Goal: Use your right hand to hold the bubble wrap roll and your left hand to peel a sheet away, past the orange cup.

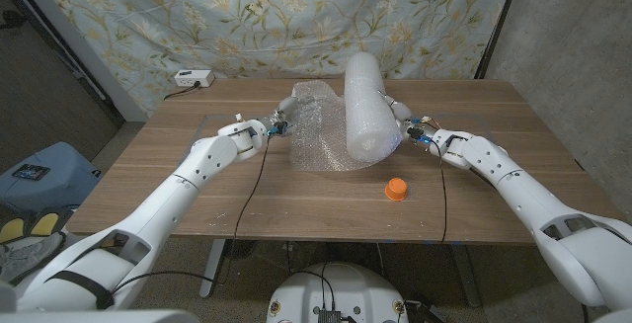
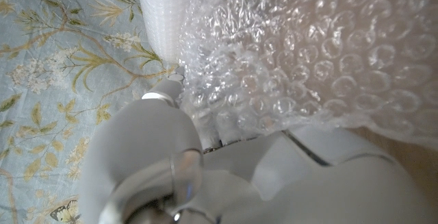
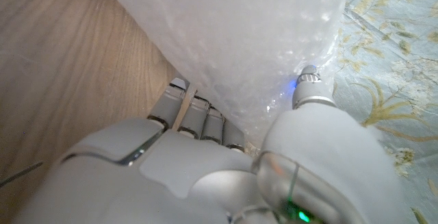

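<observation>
The roll [image 1: 362, 106] lies on its side near the back middle of the counter [image 1: 197, 214], a loose sheet [image 1: 318, 130] trailing from it toward the robot's left and lying crumpled on the wood. The right hand [image 1: 407, 121] sits against the roll's right side — in the right wrist view its fingers [image 3: 198, 114] curl under the plastic and a thumb presses the roll [image 3: 239, 39] from the other side, so it grips the roll. The left hand [image 1: 274, 125] is at the sheet's left edge; the left wrist view shows the bubbled sheet [image 2: 308, 53] bunched right against the hand [image 2: 226, 176], a fingertip touching it, and the fingers appear closed on the edge, though the pinch itself is hidden. The cup [image 1: 396, 189] stands on the counter in front of the roll, nearer the robot and a little to the right — apart from both sheet and hands. A floral cloth [image 1: 276, 17] hangs behind the counter, and a white box [image 1: 191, 78] rests at its back left corner.
</observation>
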`<state>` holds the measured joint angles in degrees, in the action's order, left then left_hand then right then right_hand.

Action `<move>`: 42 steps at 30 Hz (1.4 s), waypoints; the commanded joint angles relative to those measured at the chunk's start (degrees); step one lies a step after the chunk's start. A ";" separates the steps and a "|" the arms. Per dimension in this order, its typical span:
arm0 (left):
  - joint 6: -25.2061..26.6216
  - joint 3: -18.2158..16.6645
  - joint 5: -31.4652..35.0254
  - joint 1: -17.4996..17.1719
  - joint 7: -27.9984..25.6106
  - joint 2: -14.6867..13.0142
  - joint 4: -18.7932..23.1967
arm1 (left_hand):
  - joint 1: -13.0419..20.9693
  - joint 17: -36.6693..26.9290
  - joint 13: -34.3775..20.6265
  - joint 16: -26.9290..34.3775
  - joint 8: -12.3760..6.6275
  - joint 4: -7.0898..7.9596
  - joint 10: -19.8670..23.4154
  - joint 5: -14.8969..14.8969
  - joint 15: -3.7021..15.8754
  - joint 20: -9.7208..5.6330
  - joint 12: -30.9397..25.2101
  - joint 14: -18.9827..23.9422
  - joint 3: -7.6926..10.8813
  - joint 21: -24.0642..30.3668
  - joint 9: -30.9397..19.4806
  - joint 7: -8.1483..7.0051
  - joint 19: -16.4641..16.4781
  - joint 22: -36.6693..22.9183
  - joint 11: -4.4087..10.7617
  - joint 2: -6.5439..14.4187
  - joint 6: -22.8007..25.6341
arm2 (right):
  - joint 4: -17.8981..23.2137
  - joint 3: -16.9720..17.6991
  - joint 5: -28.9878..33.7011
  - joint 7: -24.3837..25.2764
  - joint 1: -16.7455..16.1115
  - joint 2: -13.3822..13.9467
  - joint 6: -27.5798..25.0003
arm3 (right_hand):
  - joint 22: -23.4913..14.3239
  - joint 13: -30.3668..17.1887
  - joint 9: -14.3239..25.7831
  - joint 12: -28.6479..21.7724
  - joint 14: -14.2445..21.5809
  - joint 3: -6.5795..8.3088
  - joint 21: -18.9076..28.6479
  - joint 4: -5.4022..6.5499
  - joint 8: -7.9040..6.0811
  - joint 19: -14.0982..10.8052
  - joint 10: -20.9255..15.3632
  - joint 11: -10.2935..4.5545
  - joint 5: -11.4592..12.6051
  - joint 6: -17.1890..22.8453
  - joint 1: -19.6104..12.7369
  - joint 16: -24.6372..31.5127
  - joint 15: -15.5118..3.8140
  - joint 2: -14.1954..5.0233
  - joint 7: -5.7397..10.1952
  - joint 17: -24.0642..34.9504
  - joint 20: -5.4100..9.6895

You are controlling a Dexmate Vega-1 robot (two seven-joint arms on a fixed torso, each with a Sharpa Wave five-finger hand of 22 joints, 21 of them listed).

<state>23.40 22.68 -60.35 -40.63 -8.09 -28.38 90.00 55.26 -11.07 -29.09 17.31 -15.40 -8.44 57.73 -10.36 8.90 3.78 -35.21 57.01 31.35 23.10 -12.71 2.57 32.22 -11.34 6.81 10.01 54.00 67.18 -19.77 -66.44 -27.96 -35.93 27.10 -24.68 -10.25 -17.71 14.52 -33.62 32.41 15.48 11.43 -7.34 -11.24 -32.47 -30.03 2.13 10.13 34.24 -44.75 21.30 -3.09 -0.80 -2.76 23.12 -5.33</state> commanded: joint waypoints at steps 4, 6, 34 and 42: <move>1.07 -0.08 -0.06 0.07 -0.47 -0.77 0.78 | 0.67 -0.19 -0.16 -0.33 0.35 -0.15 2.36 0.14 0.08 -0.11 -0.02 0.38 -0.30 0.44 -0.30 0.87 -0.22 -0.15 2.92 -0.08 1.49 | -2.09 0.44 0.59 -3.56 0.03 -1.50 2.22 | -0.29 -0.14 0.03 0.29 -0.65 -0.17 -0.07 -0.06 -0.06 0.74 0.55 0.02 0.35 -0.27 0.09 -0.34 -0.23 -0.26 0.03 0.02 0.04; 1.05 -0.09 -0.05 0.02 -0.39 -0.84 0.82 | 0.67 -0.16 -0.21 -0.38 0.37 -0.13 2.33 0.13 0.09 -0.12 -0.02 0.41 -0.28 0.46 -0.32 0.86 -0.22 -0.15 2.95 -0.06 1.49 | -1.99 0.50 0.59 -3.56 -0.09 -1.49 2.18 | -0.29 -0.17 0.00 0.44 -0.75 -0.42 -0.07 0.15 -0.09 0.87 0.84 -0.12 0.31 -0.36 0.60 -0.39 -0.19 -0.20 0.07 0.00 -0.06; 3.00 -0.19 -0.28 0.46 -0.92 -2.20 2.02 | 0.86 -0.27 -0.40 -0.50 0.69 -0.12 2.50 0.14 0.18 -0.15 0.19 0.62 -0.49 0.79 -0.46 0.94 -0.21 -0.16 2.99 -0.08 1.74 | -4.63 1.14 0.70 -7.24 -0.04 -2.52 3.98 | -0.29 -0.55 -0.32 1.59 -2.47 -2.17 -0.08 0.92 -0.12 2.31 2.51 0.50 0.59 -2.18 3.76 -1.24 0.89 0.36 -0.26 -0.40 -0.75; 4.14 -1.33 -0.64 -0.81 -3.41 -4.01 4.95 | 0.89 -0.27 -0.42 -0.57 0.81 -0.08 2.53 0.15 0.16 -0.17 0.27 0.67 -0.52 0.87 -0.51 0.89 -0.23 -0.16 2.98 -0.06 1.73 | -6.04 1.66 0.42 -8.98 -0.11 -3.16 4.85 | -0.29 -0.63 -0.38 1.69 -2.76 -2.27 -0.08 0.83 -0.19 2.55 2.55 0.41 0.68 -2.31 3.84 -1.34 0.71 0.31 -0.25 -0.44 -0.79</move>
<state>26.35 22.40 -60.67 -40.30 -9.29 -30.57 92.16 55.58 -11.06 -29.35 16.91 -14.57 -8.60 57.74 -10.36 9.11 3.78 -34.93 57.23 31.03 23.74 -12.96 2.49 32.23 -11.34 6.82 10.02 54.09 62.84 -18.67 -65.67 -34.74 -36.09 24.71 -21.01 -10.25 -18.24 13.99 -31.88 30.11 13.27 11.47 -6.40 -11.15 -30.28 -27.48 2.64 10.41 32.20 -41.38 20.31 -2.34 -0.41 -3.18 22.58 -6.23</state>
